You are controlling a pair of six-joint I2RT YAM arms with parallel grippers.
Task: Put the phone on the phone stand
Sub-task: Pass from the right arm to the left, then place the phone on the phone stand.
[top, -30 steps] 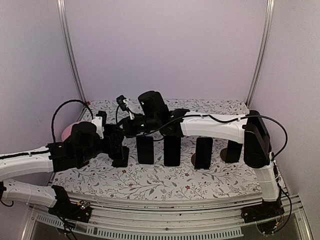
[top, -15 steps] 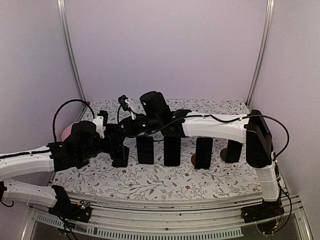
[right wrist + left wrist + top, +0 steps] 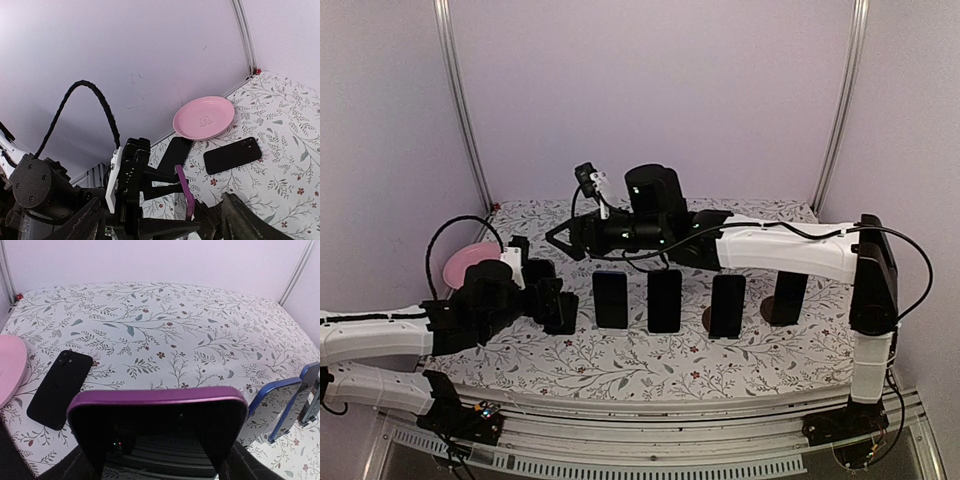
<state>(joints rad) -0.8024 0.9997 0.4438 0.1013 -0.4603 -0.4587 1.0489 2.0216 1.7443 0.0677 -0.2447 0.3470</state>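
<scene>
Two things worry me. First, the purple phone (image 3: 157, 422) is upright between the left pincer's (image 3: 558, 308) fingers, and I can't see what is beneath it, so I can't judge whether it is properly seated on the stand. If I back the pincer off with a finger dragging on the case, the phone could tip off its perch. It could also lean into the blue phone (image 3: 285, 405) just to the pincer's right, which is next in a row (image 3: 665, 300) of upright phones that might go over like dominoes. Second, the right pincer (image 3: 560, 240) hangs just above and beyond the left one. A careless sweep of either arm could knock them together or snag the black cable (image 3: 80, 83) looping over the left arm.

The left pincer's jaws stand wide, about the phone's full width, one at each edge of the case. Whether they press on it or merely flank it, I cannot tell from these views.

The right pincer is spread wide, with nothing between its fingers, touching nothing. It looks down on the left pincer and the phone's purple edge.

Ahead of the left pincer and off to its left, a black phone (image 3: 60, 388) lies flat on the cloth (image 3: 165, 315), with the pink plate (image 3: 7, 367) just past it. Neither is in the way. I can't judge whether the placing is done or still ahead, but a slow, straight pull-back looks like the careful move once the phone is on the stand.
</scene>
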